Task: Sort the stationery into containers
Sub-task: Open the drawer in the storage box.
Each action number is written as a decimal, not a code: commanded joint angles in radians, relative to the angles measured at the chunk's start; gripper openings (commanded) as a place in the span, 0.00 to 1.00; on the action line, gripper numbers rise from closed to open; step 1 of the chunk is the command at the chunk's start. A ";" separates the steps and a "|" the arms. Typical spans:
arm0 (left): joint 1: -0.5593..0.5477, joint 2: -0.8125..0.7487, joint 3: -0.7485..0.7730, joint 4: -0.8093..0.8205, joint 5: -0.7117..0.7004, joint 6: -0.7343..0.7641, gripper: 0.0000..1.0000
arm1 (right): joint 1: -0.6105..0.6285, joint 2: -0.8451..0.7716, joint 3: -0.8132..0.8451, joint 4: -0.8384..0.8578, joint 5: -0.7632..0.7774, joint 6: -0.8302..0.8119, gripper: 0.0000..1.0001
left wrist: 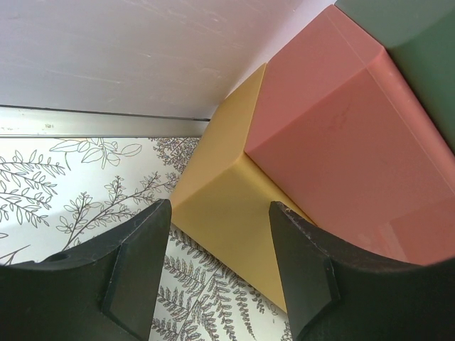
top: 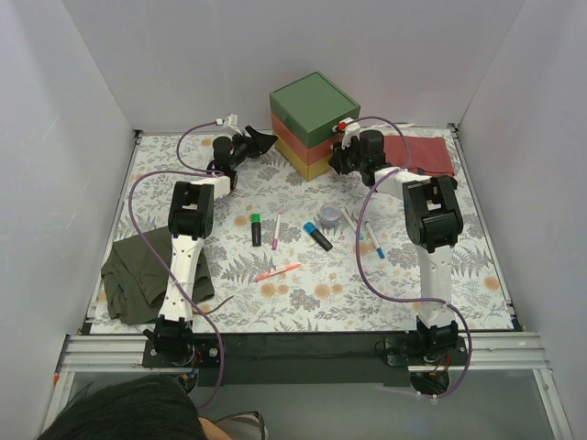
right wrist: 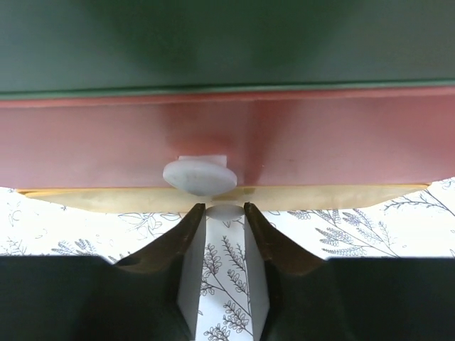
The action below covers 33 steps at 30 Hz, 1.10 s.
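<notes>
Nearest the arm bases, an orange-red pen (top: 278, 271) lies on the fern-printed surface (top: 440, 275), with an olive cloth (top: 138, 275) bunched at the left edge. Just beyond it the other stationery is spread loosely across the middle: a green-capped black marker (top: 256, 227), a pink pen (top: 276, 231) beside it, a blue-capped black marker (top: 317, 236), a grey-blue tape roll (top: 327, 218), and two white pens (top: 350, 221) (top: 375, 240) to the right. All of it sits out on the surface, well apart from the drawers.

Farther back, the left pincer (left wrist: 219, 206) is released, its black fingers spread wide and empty, aimed at the yellow bottom corner of the box (top: 312, 105) (green on top, salmon in the middle). The right pincer (right wrist: 225, 217) is at the box's front right face, its tips drawn in narrow and clenched on the lower knob (right wrist: 226, 209) at the yellow drawer, just under the salmon drawer's knob (right wrist: 199, 175). A red cloth (top: 426, 154) lies to the right of the box at the far edge.
</notes>
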 commanded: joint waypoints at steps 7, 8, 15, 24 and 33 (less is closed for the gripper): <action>0.012 -0.029 0.002 0.019 -0.009 0.004 0.58 | 0.008 0.003 0.020 -0.017 0.021 -0.050 0.16; 0.012 -0.029 0.002 0.018 -0.012 0.006 0.58 | 0.006 0.000 0.012 -0.016 0.024 -0.053 0.12; 0.014 -0.030 -0.006 0.018 -0.012 0.009 0.58 | -0.001 -0.066 -0.084 0.012 0.025 -0.069 0.02; 0.012 -0.038 -0.006 0.015 -0.010 0.018 0.58 | -0.001 -0.132 -0.150 0.021 0.029 -0.062 0.01; 0.011 -0.058 -0.028 0.018 -0.006 0.029 0.58 | 0.000 -0.260 -0.264 0.014 0.046 -0.076 0.01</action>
